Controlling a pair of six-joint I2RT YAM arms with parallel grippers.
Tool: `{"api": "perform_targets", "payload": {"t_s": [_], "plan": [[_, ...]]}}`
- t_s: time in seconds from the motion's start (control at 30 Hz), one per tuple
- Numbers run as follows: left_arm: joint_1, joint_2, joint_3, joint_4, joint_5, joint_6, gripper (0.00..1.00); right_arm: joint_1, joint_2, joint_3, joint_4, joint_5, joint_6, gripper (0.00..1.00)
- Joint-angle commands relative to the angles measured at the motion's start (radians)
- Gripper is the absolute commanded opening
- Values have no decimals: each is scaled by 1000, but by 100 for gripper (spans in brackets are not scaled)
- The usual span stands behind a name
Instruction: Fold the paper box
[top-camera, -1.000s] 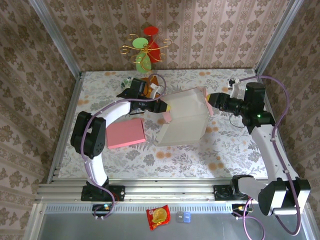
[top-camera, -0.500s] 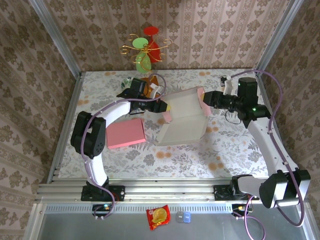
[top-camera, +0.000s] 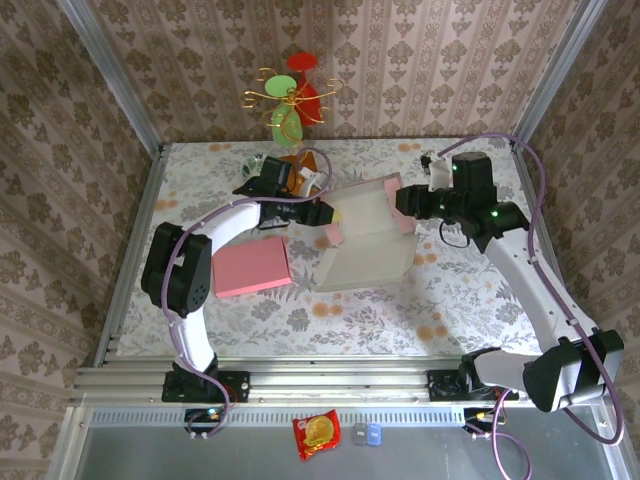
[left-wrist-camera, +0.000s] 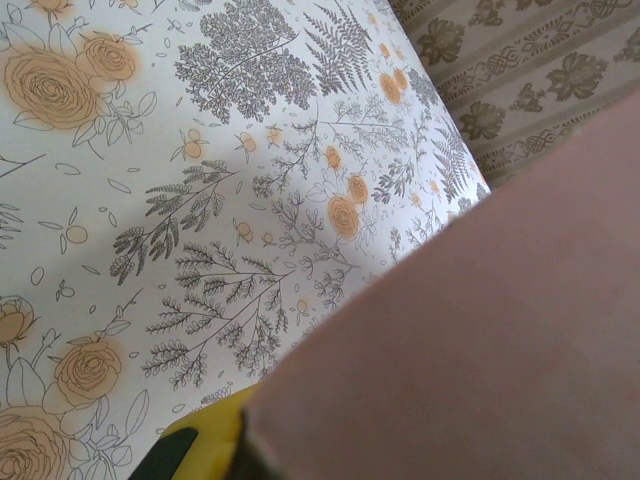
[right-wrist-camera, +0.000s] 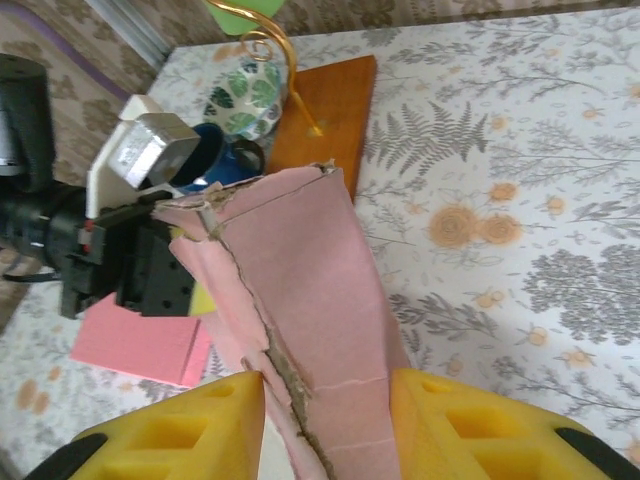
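Observation:
The paper box (top-camera: 362, 240), pink outside and pale inside, stands half-formed mid-table. My left gripper (top-camera: 327, 213) is shut on its left edge; in the left wrist view one yellow finger (left-wrist-camera: 200, 445) shows under the pink card (left-wrist-camera: 480, 330), which hides the rest. My right gripper (top-camera: 404, 203) is at the box's far right corner. In the right wrist view its yellow fingers (right-wrist-camera: 175, 430) stand on both sides of a torn-edged pink flap (right-wrist-camera: 320, 300), with the right gripper (right-wrist-camera: 328, 405) part open around it.
A flat pink stack (top-camera: 252, 266) lies left of the box. A wooden stand with wire ornaments (top-camera: 290, 100) sits at the back, a blue cup (right-wrist-camera: 215, 155) beside it. Patterned walls close three sides. A snack packet (top-camera: 316, 433) lies below the front rail.
My right gripper has moved left, pushing the right flap inward so the box looks narrower. The left arm has stayed put.

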Motion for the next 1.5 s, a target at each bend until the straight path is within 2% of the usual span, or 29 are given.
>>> {"api": "perform_targets", "payload": {"t_s": [0.0, 0.23, 0.37, 0.73, 1.1, 1.33, 1.47], "plan": [[1, -7, 29, -14, 28, 15, 0, 28, 21, 41, -77, 140, -65, 42], [1, -9, 31, -17, 26, 18, 0, 70, 53, 66, -112, 237, -91, 42], [2, -9, 32, -21, 19, 17, 0, 100, 74, 86, -132, 323, -90, 39], [-26, -3, 66, -70, -69, 3, 0, 204, 187, 181, -268, 711, -25, 17], [-50, 17, 111, -116, -111, -14, 0, 236, 285, 250, -379, 917, 61, 8], [-65, 41, 157, -162, -130, -18, 0, 271, 371, 327, -502, 1100, 131, 0], [-70, 47, 163, -164, -137, -25, 0, 298, 398, 362, -535, 1174, 129, 0]]}}
